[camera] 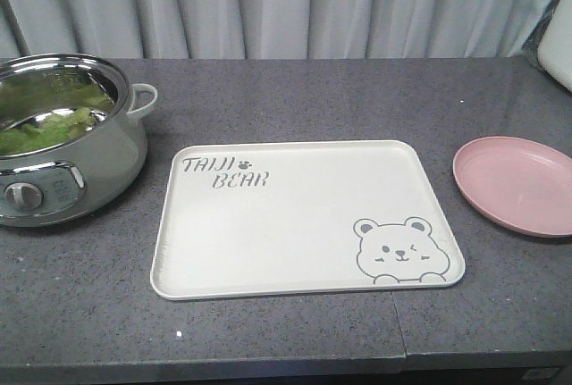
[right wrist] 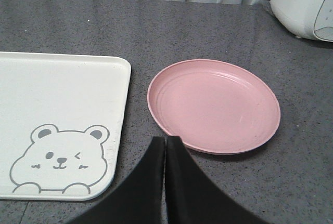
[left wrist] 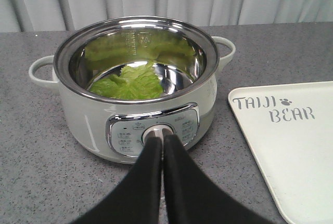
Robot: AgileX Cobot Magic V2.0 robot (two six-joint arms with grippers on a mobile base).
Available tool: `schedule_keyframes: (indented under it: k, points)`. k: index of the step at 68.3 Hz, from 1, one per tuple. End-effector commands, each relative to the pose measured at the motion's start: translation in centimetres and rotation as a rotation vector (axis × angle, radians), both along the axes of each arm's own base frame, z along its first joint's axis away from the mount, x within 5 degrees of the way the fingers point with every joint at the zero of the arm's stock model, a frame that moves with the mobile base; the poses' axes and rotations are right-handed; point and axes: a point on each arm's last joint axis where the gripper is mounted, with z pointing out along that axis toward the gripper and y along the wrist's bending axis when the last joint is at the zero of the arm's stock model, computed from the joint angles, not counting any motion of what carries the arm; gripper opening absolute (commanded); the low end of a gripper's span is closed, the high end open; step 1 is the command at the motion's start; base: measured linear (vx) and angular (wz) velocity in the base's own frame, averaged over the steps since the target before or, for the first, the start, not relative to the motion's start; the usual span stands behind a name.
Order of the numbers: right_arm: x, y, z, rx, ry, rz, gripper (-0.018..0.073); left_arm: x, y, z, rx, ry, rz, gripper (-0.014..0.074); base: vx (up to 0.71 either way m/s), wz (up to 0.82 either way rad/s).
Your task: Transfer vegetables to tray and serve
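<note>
Left tool (left wrist: 161,140) and right tool (right wrist: 165,143) are both pressed together, empty. The left should spread, dip inside the pale-green steel-lined pot (left wrist: 83,117), and pinch the frilly green lettuce (left wrist: 132,82) low.

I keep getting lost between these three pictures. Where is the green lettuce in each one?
Front view: the lettuce is at the far left, inside the pot.
Left wrist view: near the middle, lying on the pot's bottom.
Right wrist view: not in it.
Shared landmark: the cream tray, which shows in all three views.
</note>
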Motion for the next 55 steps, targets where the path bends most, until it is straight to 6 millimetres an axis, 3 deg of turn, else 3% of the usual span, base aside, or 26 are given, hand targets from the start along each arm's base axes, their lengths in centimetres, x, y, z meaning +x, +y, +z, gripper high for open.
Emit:
schedule_keyframes:
  k: [1, 11, 18, 24, 33, 41, 46, 55]
  points:
    - [0.32, -0.02, 1.56, 0.003, -0.091, -0.002, -0.0006, 0.23, 0.01, 1.59, -0.009, -0.091, 0.004, -0.0006, 0.0, 0.0]
    - [0.32, 0.02, 1.58, 0.012, -0.093, -0.001, -0.0003, 0.24, 0.13, 1.63, 0.018, -0.096, 0.009, 0.0012, 0.0, 0.0]
    - [0.32, 0.0, 1.56, 0.01, -0.09, -0.001, 0.0032, 0.24, 0.31, 1.64, 0.06, -0.097, 0.017, 0.0104, 0.0, 0.0]
    - [0.32, 0.0, 1.58, 0.01, -0.092, -0.001, 0.013, 0.24, 0.36, 1.64, 0.071, -0.097, 0.019, 0.0244, 0.0, 0.0]
    - [0.32, 0.0, 1.58, 0.01, -0.092, -0.001, 0.0375, 0.24, 0.35, 1.63, 0.069, -0.096, 0.019, 0.0514, 0.0, 0.0]
    - [0.32, 0.01, 1.58, 0.011, -0.092, -0.001, 0.0532, 0.24, 0.35, 1.63, 0.068, -0.096, 0.019, 0.0643, 0.0, 0.0]
    - [0.32, 0.01, 1.57, 0.012, -0.091, -0.001, 0.0583, 0.24, 0.35, 1.63, 0.068, -0.096, 0.019, 0.0667, 0.0, 0.0]
    - [0.32, 0.02, 1.57, 0.013, -0.091, -0.001, 0.0592, 0.24, 0.35, 1.63, 0.068, -0.096, 0.019, 0.0649, 0.0, 0.0]
